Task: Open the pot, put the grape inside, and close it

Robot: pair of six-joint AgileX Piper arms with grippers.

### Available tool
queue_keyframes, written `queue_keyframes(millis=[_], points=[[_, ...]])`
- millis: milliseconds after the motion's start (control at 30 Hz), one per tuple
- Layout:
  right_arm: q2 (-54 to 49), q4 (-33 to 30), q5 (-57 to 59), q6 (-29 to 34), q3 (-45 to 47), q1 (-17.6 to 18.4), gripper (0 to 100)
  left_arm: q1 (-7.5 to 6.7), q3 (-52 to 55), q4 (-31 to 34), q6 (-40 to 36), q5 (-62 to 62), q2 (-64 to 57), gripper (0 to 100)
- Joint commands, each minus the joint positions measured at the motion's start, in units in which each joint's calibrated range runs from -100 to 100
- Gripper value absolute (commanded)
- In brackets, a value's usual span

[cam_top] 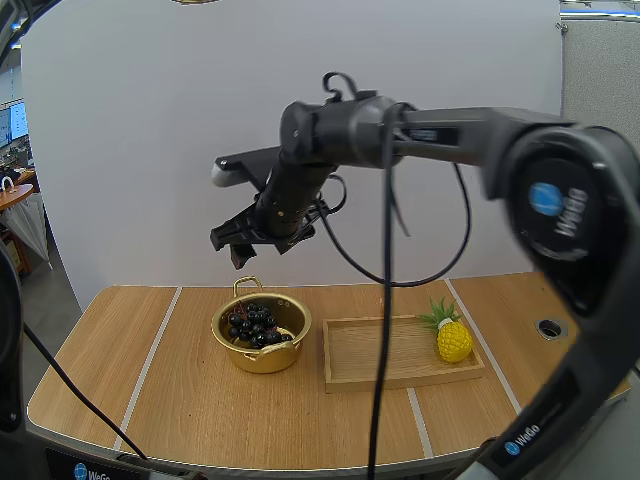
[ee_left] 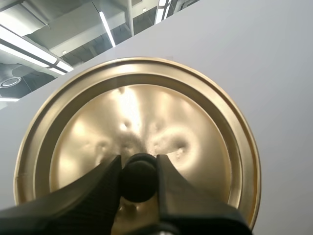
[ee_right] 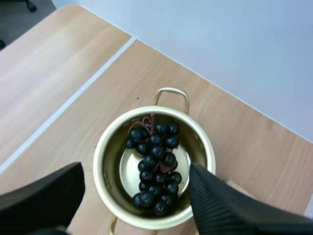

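A gold pot (cam_top: 262, 359) stands uncovered on the table, left of centre, with a bunch of dark grapes (cam_top: 255, 324) lying inside it. My right gripper (cam_top: 238, 243) hangs open well above the pot. From the right wrist view, the pot (ee_right: 104, 143) and grapes (ee_right: 155, 167) sit straight below my right gripper (ee_right: 136, 167), whose fingers stand wide apart with nothing between them. My left gripper (ee_left: 139, 164) is shut on the black knob (ee_left: 139, 178) of the gold lid (ee_left: 137, 117), which is held up in the air away from the pot.
A shallow wooden tray (cam_top: 380, 352) lies just right of the pot, with a small yellow pineapple (cam_top: 452, 340) at its right end. Bare wooden table extends left of the pot and along the front edge.
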Motion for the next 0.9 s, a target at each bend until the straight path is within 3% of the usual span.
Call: queue_keyframes(millis=[0,667,867], points=[[-11.07,0.97,0.80,0.21,8.16,-0.11,100,-0.17,-0.48,0.23,-0.63,-2.45,-0.26,0],[-48.40,1.26,2.09,0.21,31.92,-0.11,100,-0.17,-0.48,0.23,-0.63,-2.45,-0.26,0],[-52.95,0.99,3.98,0.21,36.98,-2.74,100,-0.17,-0.48,0.23,-0.63,-2.45,-0.26,0]])
